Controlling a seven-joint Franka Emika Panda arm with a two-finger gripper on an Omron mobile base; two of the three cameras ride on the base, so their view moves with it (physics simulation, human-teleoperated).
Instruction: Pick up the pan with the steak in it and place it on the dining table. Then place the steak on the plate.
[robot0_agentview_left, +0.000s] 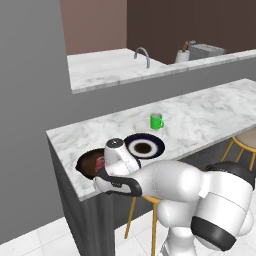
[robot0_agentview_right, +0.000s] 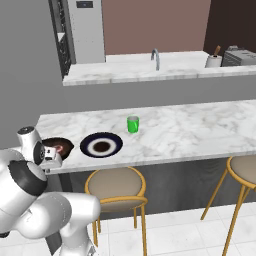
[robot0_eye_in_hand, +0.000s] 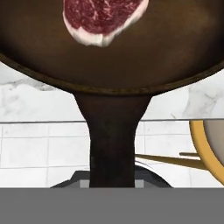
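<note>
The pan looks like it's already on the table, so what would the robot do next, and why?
Probably let go of the handle: the pan already lies on the table beside the plate, and the steak is still inside, so the fingers must be freed.

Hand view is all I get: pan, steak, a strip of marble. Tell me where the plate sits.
Observer: The plate lies flat on the dining table, close beside the pan on its right as the base views show it. A narrow gap separates them.
Operator: Name anything else standing near it.
Observer: A green mug stands upright further back on the table, clear of the plate.
</note>
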